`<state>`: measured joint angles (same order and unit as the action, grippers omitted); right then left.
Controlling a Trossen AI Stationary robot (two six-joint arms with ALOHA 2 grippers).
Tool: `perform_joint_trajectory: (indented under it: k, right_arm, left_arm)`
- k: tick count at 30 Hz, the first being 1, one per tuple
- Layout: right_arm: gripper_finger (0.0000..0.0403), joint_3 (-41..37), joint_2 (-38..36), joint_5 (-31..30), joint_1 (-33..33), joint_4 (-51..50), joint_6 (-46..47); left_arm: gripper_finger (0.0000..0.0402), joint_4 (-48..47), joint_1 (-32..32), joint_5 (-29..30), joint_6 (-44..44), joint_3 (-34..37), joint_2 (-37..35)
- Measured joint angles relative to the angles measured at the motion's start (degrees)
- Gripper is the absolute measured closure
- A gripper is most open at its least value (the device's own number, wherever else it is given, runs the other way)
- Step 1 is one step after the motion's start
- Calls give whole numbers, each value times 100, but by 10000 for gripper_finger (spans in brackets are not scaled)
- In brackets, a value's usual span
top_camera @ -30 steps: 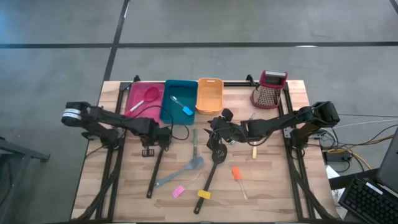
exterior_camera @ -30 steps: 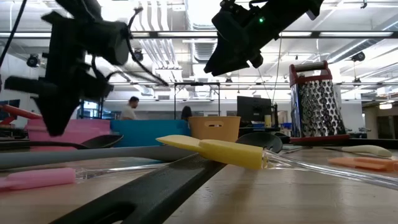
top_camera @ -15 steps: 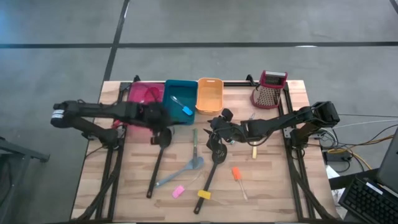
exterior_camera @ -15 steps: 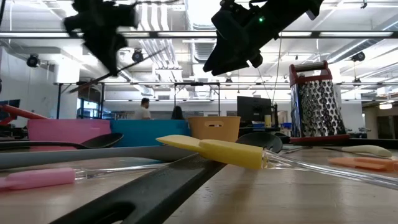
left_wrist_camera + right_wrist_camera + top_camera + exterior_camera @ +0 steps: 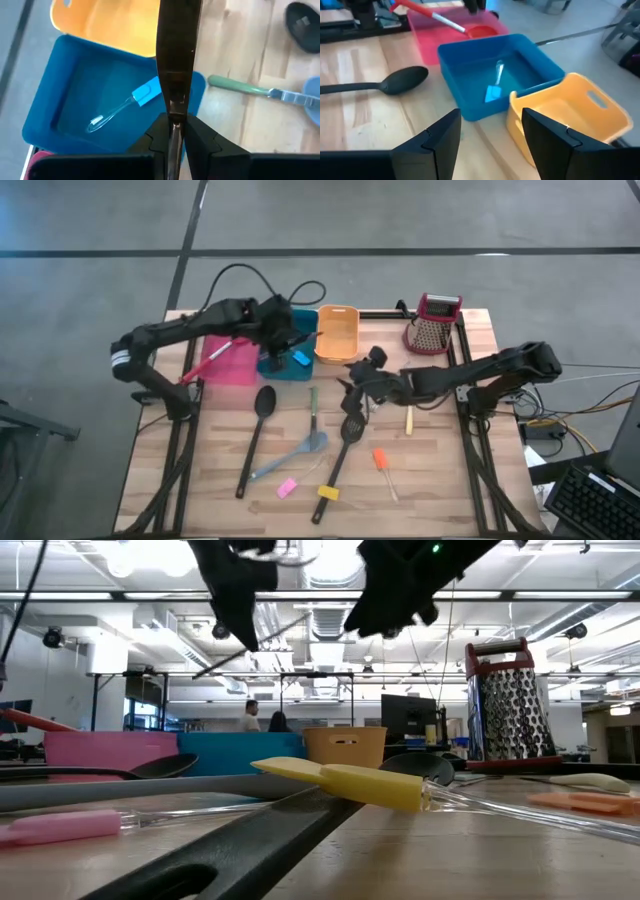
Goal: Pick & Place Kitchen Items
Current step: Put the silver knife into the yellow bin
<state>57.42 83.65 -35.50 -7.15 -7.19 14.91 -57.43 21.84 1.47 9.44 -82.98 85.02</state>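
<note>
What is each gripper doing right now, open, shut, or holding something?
Left gripper: shut on a thin dark utensil, held above the teal bin.
Right gripper: open, empty, over the table centre near the slotted spoon.

The table (image 5: pixel 430 490) is light brown wood with stripes. Three bins sit in a row: pink (image 5: pixel 222 362), blue (image 5: pixel 283 330) and orange (image 5: pixel 338 332). A red spoon (image 5: pixel 208 360) lies in the pink bin. The small tool (image 5: pixel 125 105) in the blue bin has a blue head and a clear handle. The ladle (image 5: pixel 256 435) is black. The grater (image 5: pixel 433 325) is silver with a red top.
</note>
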Motion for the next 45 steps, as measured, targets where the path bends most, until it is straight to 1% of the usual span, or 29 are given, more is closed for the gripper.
perform_joint_trajectory:
  k: [7,12,19,28,30,32,35,39,41,43,45]
  right_arm:
    - [228,-97,-595,-60,-49,-567,205]
    - [241,-192,-959,-65,-78,-1108,327]
    - [257,-405,-1502,-69,-177,-1235,461]
    - [280,-438,-1588,-71,-248,-1243,337]
    - [284,-438,-1634,-129,-261,-1243,270]
    - [288,-440,-1701,-448,-338,-1238,259]
    - [294,-483,-1797,-1117,-573,-1231,268]
    - [302,-677,-1876,-1975,-1004,-1205,290]
    - [306,-826,-1894,-2350,-1205,-1133,295]
    - [310,-1029,-1907,-2584,-1435,-1023,294]
    - [312,-1246,-1907,-2621,-1611,-628,200]
  left_arm:
    - [365,170,439,-413,144,-146,702]
    - [365,129,615,-446,141,-256,1060]
    - [365,133,720,-549,95,-457,1191]
    - [365,176,718,-709,-33,-564,1138]
    - [365,369,705,-962,27,-550,1137]
    - [365,732,674,-1356,133,-505,1112]
    - [365,1284,606,-1745,223,-498,1075]
    - [365,1850,460,-1933,255,-496,981]
    - [365,2100,339,-2133,270,-494,919]
    - [365,2419,217,-2472,277,-494,866]
    - [365,2804,109,-2859,284,-494,848]
